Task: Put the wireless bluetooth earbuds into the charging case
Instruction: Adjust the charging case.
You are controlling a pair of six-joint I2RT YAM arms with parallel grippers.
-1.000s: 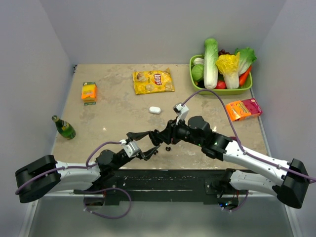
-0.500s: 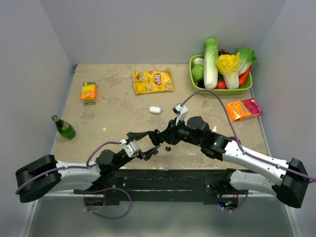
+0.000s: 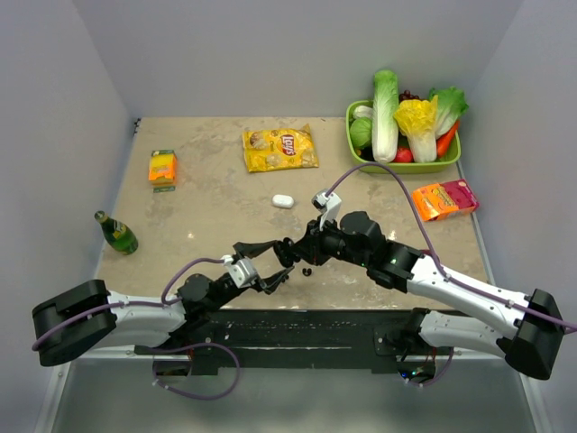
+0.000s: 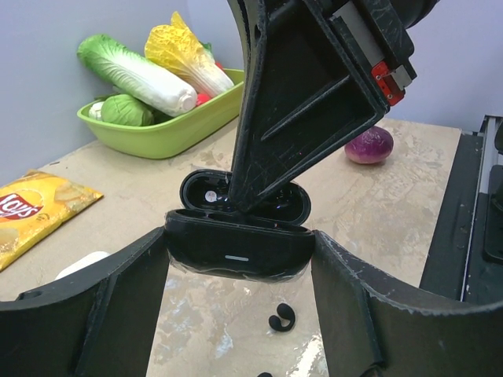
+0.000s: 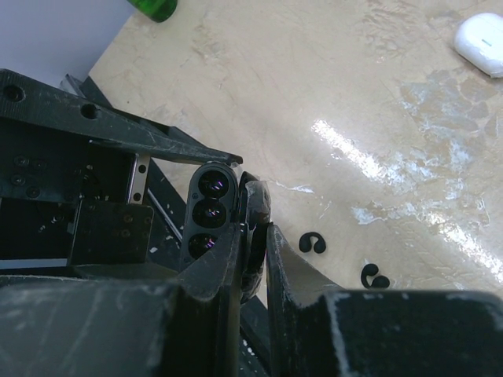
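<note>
My left gripper (image 4: 240, 236) pinches the glossy black open-lidded plastic charging case (image 4: 236, 253) above the table (image 4: 377, 196), wells upward, and my right gripper (image 5: 253, 206), just above, is closed on the case too.

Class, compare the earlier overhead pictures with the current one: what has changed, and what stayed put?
The right hand crept slightly left and farther out, above the black open charging case; the left hand, gripping that case, nudged slightly right. The right hand closed on the case; nothing was released. The white pill-shaped case and loose black earbuds stayed put.
</note>
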